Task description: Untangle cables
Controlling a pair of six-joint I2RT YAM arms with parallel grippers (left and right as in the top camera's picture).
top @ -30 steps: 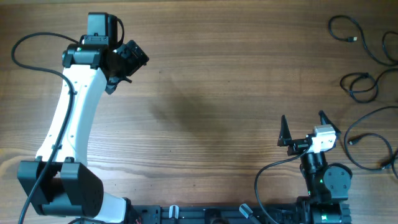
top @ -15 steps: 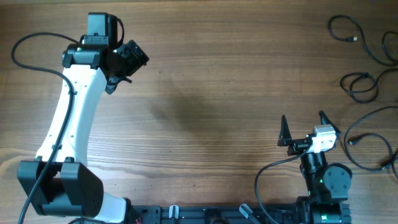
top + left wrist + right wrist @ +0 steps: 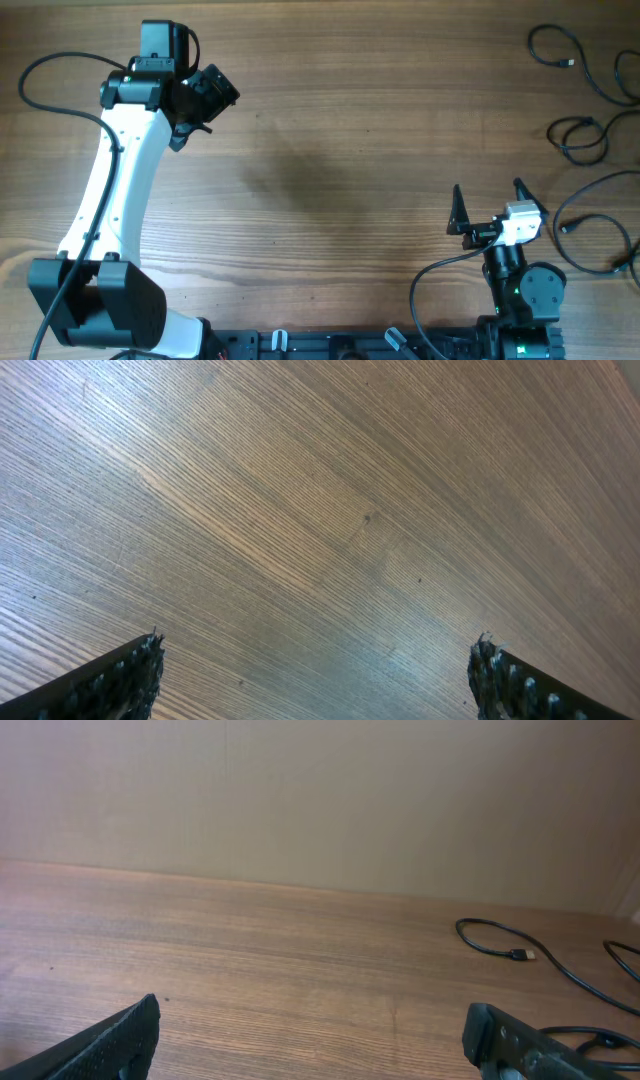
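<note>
Cables (image 3: 588, 124) lie in loose loops along the counter's (image 3: 350, 150) right edge, toward the far corner. Left tool (image 3: 316, 660) spread over bare wood. Right tool (image 3: 487, 190) spread, empty, near the front edge.

Wood table (image 3: 330, 150): brown, fine grain running left-right in overhead view, w/ faint darker patch (image 3: 285, 175) near centre. Few tiny dark specks (image 3: 368, 517) on top. Plain beige wall (image 3: 320, 790) behind far edge.
</note>
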